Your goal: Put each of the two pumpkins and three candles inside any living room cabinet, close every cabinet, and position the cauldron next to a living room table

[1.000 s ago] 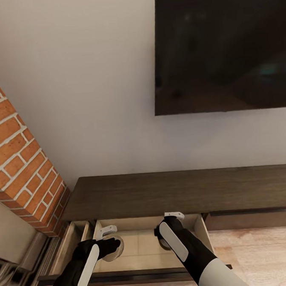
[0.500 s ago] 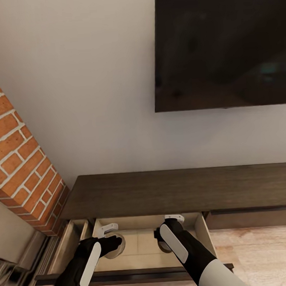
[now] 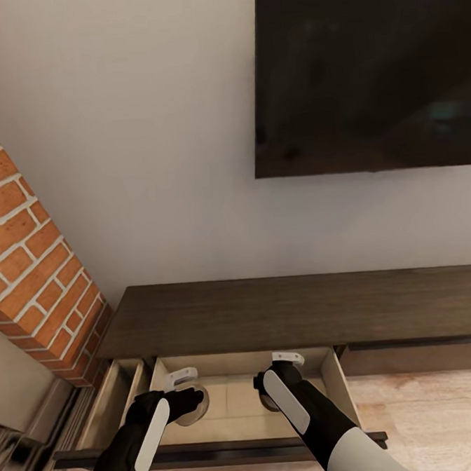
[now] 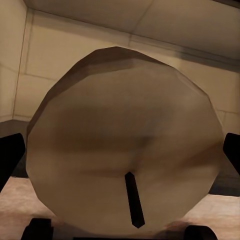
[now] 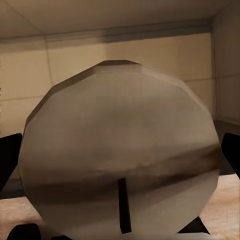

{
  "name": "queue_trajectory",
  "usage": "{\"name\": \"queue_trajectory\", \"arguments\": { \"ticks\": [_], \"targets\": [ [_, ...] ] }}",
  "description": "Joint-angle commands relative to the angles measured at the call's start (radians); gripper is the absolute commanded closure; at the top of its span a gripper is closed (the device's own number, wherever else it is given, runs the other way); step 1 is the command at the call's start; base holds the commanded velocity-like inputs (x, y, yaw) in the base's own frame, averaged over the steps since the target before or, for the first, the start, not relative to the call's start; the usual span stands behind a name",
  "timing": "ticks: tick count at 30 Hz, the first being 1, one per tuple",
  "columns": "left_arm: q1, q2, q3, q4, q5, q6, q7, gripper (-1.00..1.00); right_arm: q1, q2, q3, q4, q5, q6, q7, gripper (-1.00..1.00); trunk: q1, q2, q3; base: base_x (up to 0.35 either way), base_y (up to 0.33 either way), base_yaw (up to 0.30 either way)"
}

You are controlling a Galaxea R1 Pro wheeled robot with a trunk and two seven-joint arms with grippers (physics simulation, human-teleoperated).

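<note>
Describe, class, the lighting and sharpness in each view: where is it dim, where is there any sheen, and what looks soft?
Head view: even, soft light; the TV is dark with faint reflections, the open drawer is pale and the edges are crisp. Left wrist view: the candle sits so close that it looks soft, with blotchy brown shading. Right wrist view: another candle, equally soft, darker toward its lower part.

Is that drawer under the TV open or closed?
Open: the drawer is pulled out, its pale inside showing, with both grippers holding candles over it.
</note>
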Motion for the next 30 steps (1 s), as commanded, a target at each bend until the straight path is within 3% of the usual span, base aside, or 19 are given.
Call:
{"name": "queue_trajectory", "arguments": {
  "ticks": [1, 30],
  "targets": [
    [0.0, 0.0, 0.0, 0.0, -0.002, 0.0, 0.002, 1.0, 0.0, 0.0, 0.0, 0.0, 0.001, 0.0, 0.0, 1.0, 0.004, -0.007, -0.003, 0.0, 0.0, 0.0],
    [0.0, 0.003, 0.003, 0.0, -0.003, 0.0, 0.001, 1.0, 0.0, 0.0, 0.021, 0.0, 0.001, -0.001, 0.008, 1.0, 0.115, -0.21, -0.094, 0.0, 0.0, 0.0]
  ]
}}
